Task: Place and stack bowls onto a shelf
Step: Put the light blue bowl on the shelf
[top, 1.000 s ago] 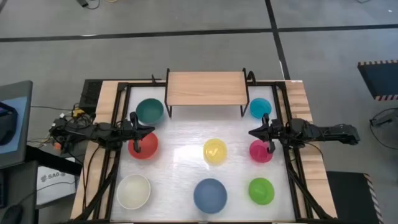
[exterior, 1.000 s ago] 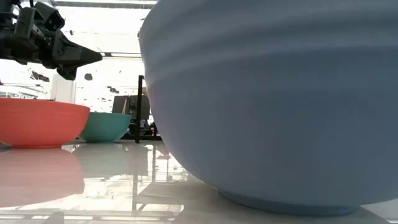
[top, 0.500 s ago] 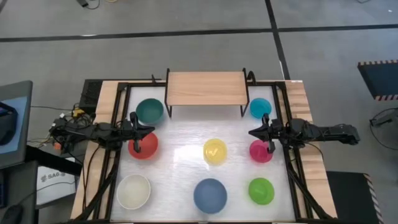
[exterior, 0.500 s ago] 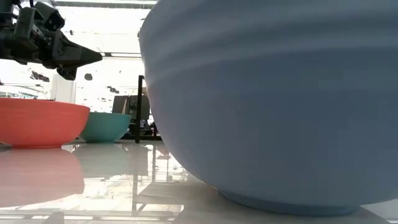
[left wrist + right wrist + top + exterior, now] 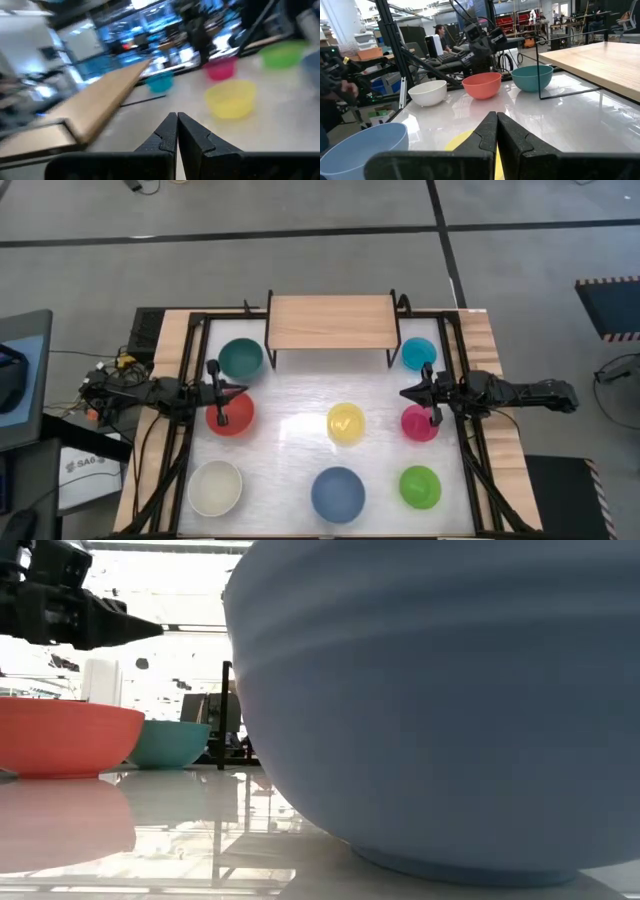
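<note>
The shelf (image 5: pixel 331 321) stands at the middle of the bench's (image 5: pixel 290 430) far edge, its light-wood top bare. All eight bowls sit on the bench itself, none of them stacked.

The dark teal bowl (image 5: pixel 240 358) is beside the shelf's left end, toward the far left corner, and the cyan bowl (image 5: pixel 418 353) is beside its right end, toward the far right corner. The red bowl (image 5: pixel 231 413) lies near the left edge about halfway down, with the white bowl (image 5: pixel 215 487) in the near left corner. The yellow bowl (image 5: pixel 346 423) sits at the middle of the bench, and the blue bowl (image 5: pixel 337 493) is at the middle of the near edge. The magenta bowl (image 5: pixel 419 423) is close to the right edge, and the lime green bowl (image 5: pixel 420 486) is in the near right corner.

The left gripper (image 5: pixel 218 392) hovers over the left edge of the bench, just above the far rim of the red bowl, and its fingers (image 5: pixel 168 134) are pressed together on nothing. The right gripper (image 5: pixel 428 392) hangs over the right edge, between the cyan and magenta bowls, and its fingers (image 5: pixel 487 131) are likewise clenched and empty.
</note>
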`<state>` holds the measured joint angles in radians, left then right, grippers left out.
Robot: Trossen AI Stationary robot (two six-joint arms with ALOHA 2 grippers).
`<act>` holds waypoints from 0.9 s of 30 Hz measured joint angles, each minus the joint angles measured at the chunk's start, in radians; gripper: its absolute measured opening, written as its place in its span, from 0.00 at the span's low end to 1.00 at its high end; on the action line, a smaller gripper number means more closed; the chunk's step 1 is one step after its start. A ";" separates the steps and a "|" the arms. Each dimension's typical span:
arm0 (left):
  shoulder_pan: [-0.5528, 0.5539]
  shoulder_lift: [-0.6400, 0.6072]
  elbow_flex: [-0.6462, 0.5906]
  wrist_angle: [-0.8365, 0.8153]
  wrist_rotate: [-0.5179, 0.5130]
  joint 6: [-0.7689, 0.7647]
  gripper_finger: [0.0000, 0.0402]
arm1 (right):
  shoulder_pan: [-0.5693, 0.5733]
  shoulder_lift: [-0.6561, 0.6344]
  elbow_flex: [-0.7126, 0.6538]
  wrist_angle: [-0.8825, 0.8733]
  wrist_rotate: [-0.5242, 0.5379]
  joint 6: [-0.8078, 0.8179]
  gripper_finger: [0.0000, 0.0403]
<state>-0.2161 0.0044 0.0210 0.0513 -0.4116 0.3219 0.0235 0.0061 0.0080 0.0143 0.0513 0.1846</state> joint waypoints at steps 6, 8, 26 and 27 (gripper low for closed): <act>0.000 0.001 -0.001 0.104 -0.074 -0.259 0.00 | 0.000 0.000 0.000 0.000 0.001 -0.030 0.09; 0.000 0.001 0.000 0.159 -0.195 -0.408 0.00 | -0.010 0.000 0.000 0.000 0.001 -0.122 0.09; 0.177 0.386 0.291 0.087 -0.623 -0.768 0.00 | -0.128 0.003 0.000 0.373 0.591 0.214 0.09; 0.195 0.403 0.305 0.083 -0.610 -0.795 0.00 | -0.143 0.007 0.000 0.356 0.674 0.313 0.09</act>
<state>-0.0215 0.4073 0.3256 0.1343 -1.0215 -0.4731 -0.1197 0.0135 0.0078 0.3701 0.7250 0.4977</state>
